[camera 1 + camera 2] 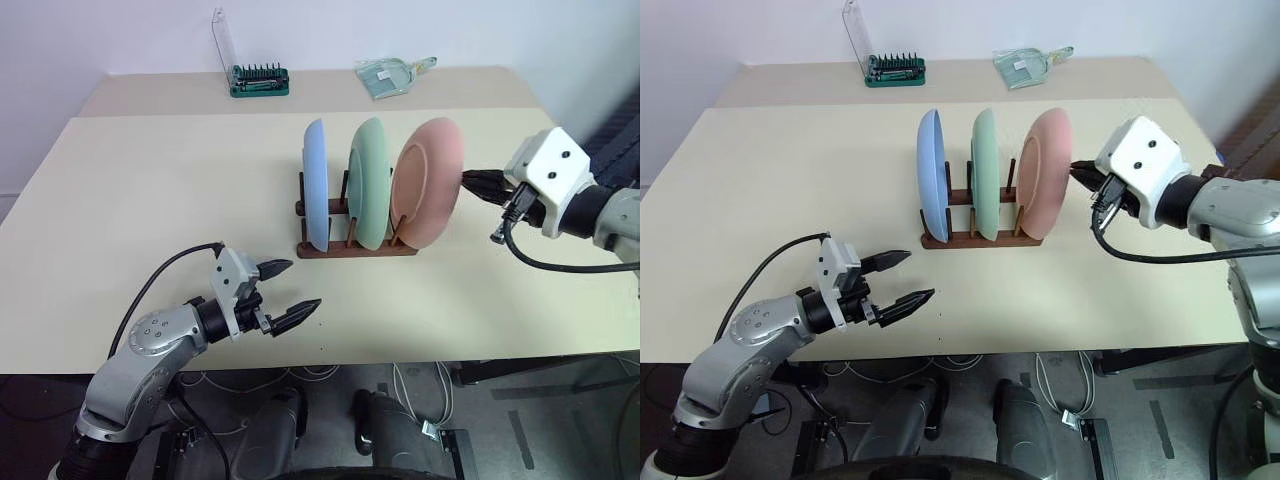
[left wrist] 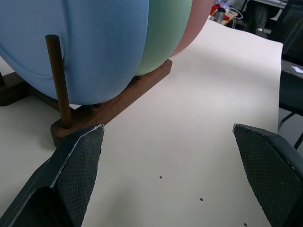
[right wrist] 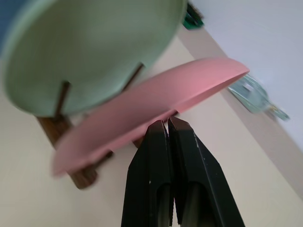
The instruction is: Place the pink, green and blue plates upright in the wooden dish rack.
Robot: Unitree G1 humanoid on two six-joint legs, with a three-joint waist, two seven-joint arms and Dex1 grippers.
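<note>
The wooden dish rack [image 1: 352, 250] stands mid-table with three plates upright between its pegs. The blue plate [image 1: 316, 185] is on the left, the green plate [image 1: 370, 182] in the middle, the pink plate [image 1: 428, 182] on the right, leaning slightly. My right gripper [image 1: 468, 181] is shut with nothing between its fingers. Its tips [image 3: 166, 125] sit at the pink plate's [image 3: 142, 113] right side, touching or nearly so; I cannot tell which. My left gripper [image 1: 302, 285] is open and empty near the table's front edge, pointing toward the rack [image 2: 113, 106].
A green-based clear tool case [image 1: 258, 78] and a clear plastic item [image 1: 392, 75] lie at the table's back. The beige table [image 1: 150, 190] has open surface left and right of the rack. Its front edge runs just below my left gripper.
</note>
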